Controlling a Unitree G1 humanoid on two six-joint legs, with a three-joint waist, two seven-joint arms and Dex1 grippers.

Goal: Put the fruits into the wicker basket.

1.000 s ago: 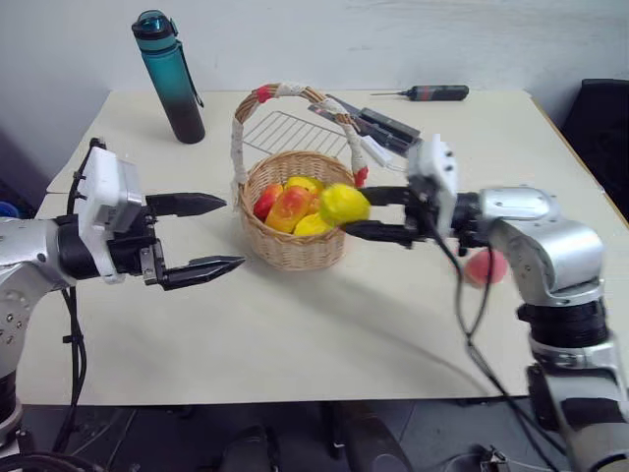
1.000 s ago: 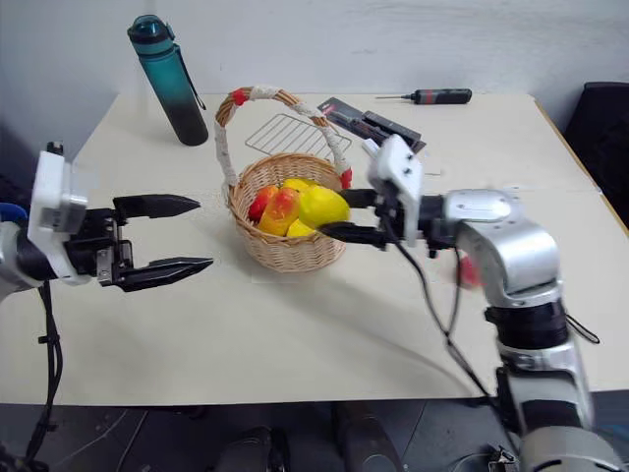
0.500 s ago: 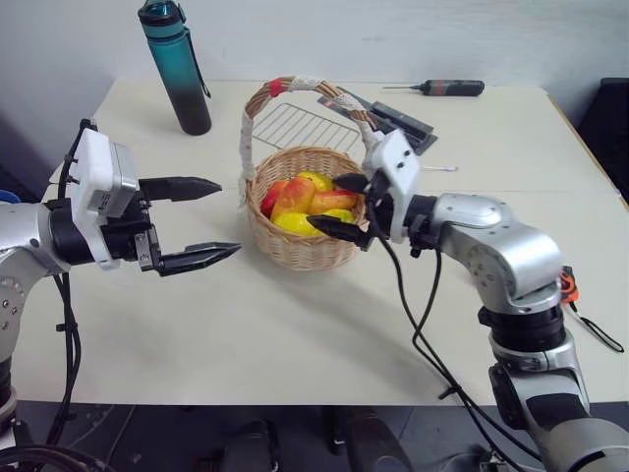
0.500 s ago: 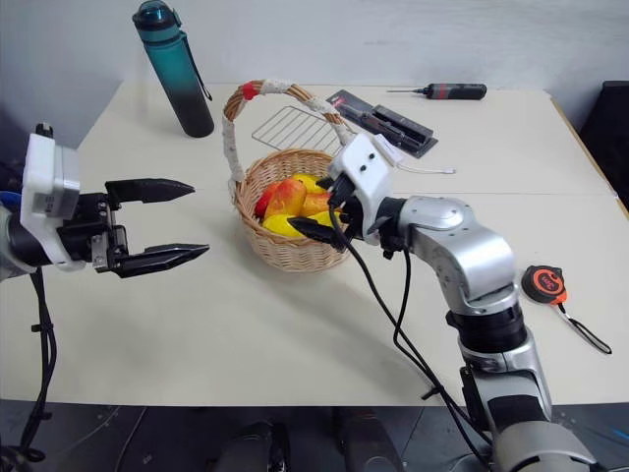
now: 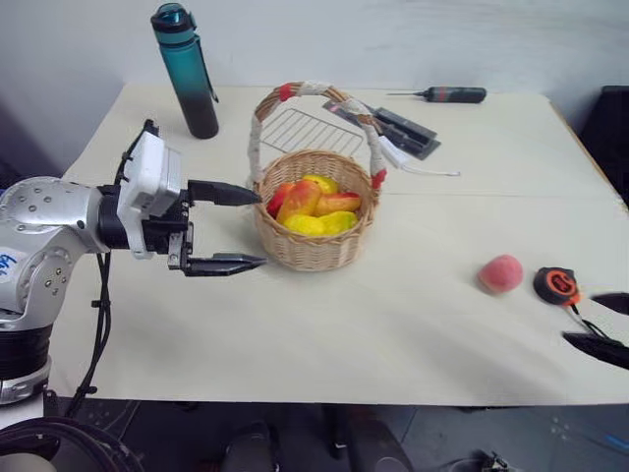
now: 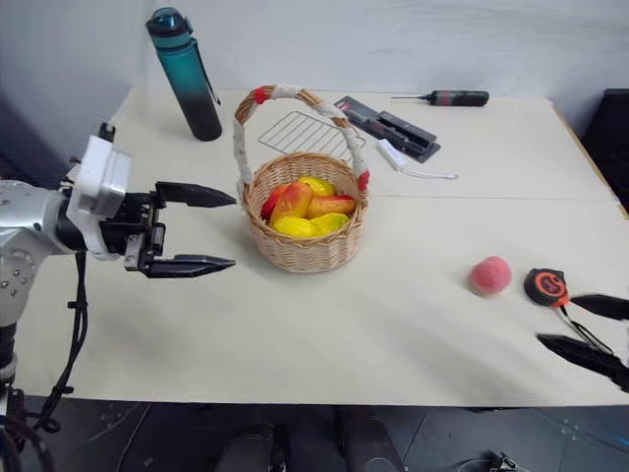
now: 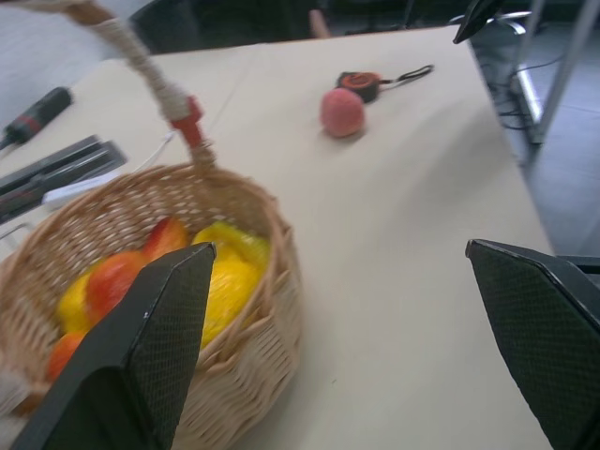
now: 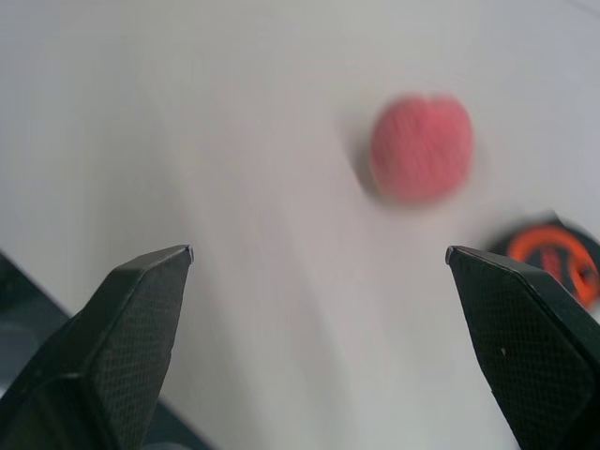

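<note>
- Wicker basket (image 6: 303, 236) sits around the middle of the table (image 6: 324, 324), a bit toward the far-left side, with its arched handle (image 6: 285, 94) standing straight up over it.
- The fruits inside it (image 6: 303, 206) are a pile of yellow and red-orange ones, a lemon-ish yellow one near the front and a mango-looking red-orange one on top.
- One pink peach (image 6: 489, 275) isn't in the basket; it's lying on the table well off to the right, just beside the orange-and-black tape measure (image 6: 546, 286), which is on its right.
- Left gripper (image 6: 201, 230) hovers just left of the basket, pointing right at it, fingers spread wide and holding nothing. In the left wrist view you can see the basket wall right between the two fingers (image 7: 141, 356).
- Right gripper (image 6: 590, 332) is at the near right edge of the table, also wide open and empty, near the tape measure. In the right wrist view the peach (image 8: 421, 147) sits ahead of it, between the two spread fingers (image 8: 112, 347) but well apart from them.
- Far side of the table: a teal water bottle (image 6: 183, 74) standing at far left, a wire grid rack (image 6: 307, 133) lying flat behind the basket, a flat black case (image 6: 385, 127) right of that, and a screwdriver (image 6: 442, 97) near the far edge.
</note>
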